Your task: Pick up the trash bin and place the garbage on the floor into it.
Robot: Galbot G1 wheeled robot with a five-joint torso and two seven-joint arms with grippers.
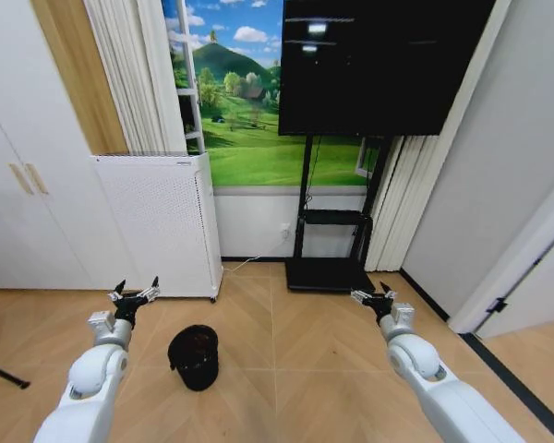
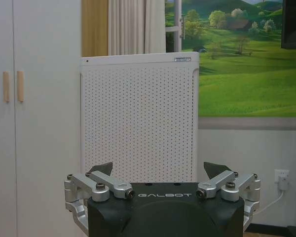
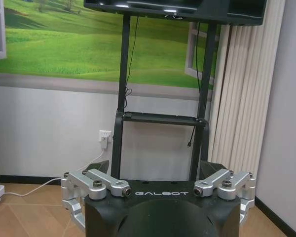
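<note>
in the head view the trash bin (image 1: 194,356), small, black and bag-lined, stands upright on the wooden floor (image 1: 305,369), in front of the white perforated appliance (image 1: 157,221) and just to the right of the left arm. the left gripper (image 1: 135,294) is held up above the floor, left of the bin and apart from it, its fingers spread with nothing between them. the right gripper (image 1: 374,295) hangs at about the same height on the right, well apart from the bin, in front of the black tv stand (image 1: 331,231); its fingers are parted and empty too.

in the left wrist view the left gripper (image 2: 159,170) faces the appliance (image 2: 138,118), fingertips wide apart, with a white cupboard (image 2: 34,118) beside it.

in the right wrist view the right gripper (image 3: 155,168) faces the tv stand (image 3: 160,118) and the wall, fingertips wide apart and holding nothing.
</note>
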